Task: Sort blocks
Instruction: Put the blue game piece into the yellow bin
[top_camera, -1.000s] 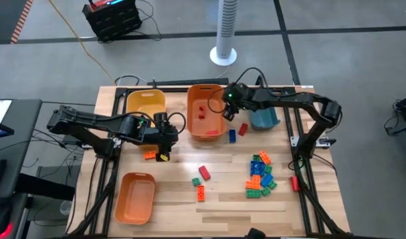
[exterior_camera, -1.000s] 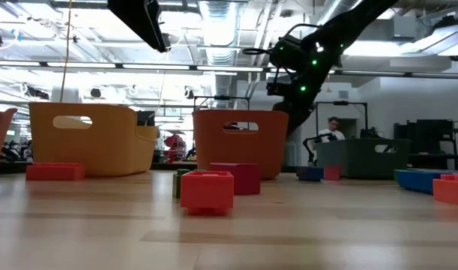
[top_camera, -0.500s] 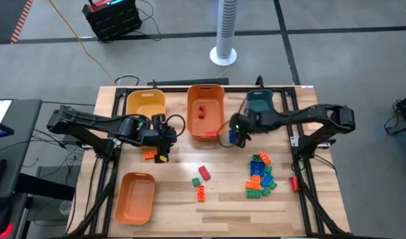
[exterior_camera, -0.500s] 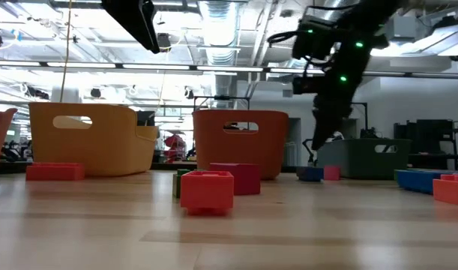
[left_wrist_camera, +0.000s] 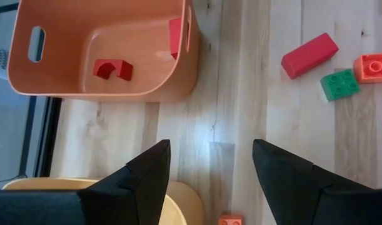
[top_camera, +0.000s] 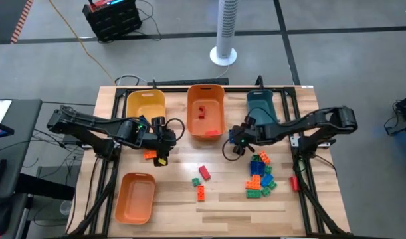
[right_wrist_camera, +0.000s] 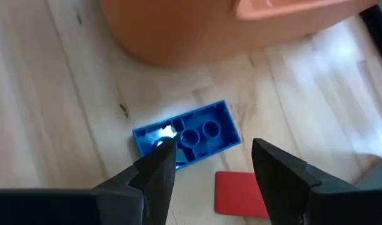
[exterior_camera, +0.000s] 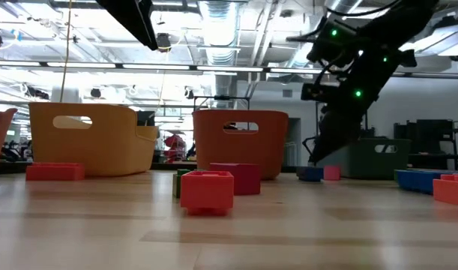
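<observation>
One blue block (right_wrist_camera: 185,135) (partly glare-washed) between right gripper (right_wrist_camera: 209,164) spread jaws.

Both arms matte black, jointed tubular links. Left arm (top_camera: 96,126): yellow tag at wrist, black cable looped beside it. Right arm (top_camera: 309,123): green status LEDs near wrist. Fingers (left_wrist_camera: 140,178) dark, wedge-shaped, flat-faced, tapering to blunt tips.

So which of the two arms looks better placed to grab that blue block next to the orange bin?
The right one, probably. The right gripper hangs open directly over the blue block, beside the orange bin. The left gripper, also open, sits farther off across the table, near an orange block.
</observation>
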Controlling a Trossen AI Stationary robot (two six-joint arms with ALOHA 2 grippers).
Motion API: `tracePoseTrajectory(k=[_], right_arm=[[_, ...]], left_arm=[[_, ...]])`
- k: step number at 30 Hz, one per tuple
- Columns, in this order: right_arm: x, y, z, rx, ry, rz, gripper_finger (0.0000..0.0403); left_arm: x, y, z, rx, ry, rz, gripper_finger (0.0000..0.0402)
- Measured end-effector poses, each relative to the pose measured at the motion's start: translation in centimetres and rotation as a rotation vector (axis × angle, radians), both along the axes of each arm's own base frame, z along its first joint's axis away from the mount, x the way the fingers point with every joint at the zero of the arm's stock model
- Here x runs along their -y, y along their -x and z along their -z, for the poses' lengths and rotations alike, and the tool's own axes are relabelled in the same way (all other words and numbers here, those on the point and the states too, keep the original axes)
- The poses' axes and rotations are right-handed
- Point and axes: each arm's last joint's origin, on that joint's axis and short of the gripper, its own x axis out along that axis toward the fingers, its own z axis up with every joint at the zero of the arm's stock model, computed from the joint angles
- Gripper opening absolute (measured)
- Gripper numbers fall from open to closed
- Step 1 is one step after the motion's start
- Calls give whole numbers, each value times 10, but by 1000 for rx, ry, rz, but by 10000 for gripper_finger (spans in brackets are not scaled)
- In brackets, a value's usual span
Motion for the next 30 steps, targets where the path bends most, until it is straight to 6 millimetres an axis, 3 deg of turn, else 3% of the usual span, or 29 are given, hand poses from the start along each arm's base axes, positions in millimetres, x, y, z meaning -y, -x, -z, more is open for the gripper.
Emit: tracePoseTrajectory(k=[6,11,20,30], right_arm=[[-1,-10,15,-6,-10,-11,223],[-15,-6,14,-16,-69,-40,223],[-51,16,-3,-31,-198,-64,223],[-57,12,-38,141,-317,137,223]], left_arm=[[0,0,0,-4,-6,8,221],[0,2,1,-22,-10,12,221],[0,1,1,-16,-5,5,221],[1,1,0,-7,-2,3,221]])
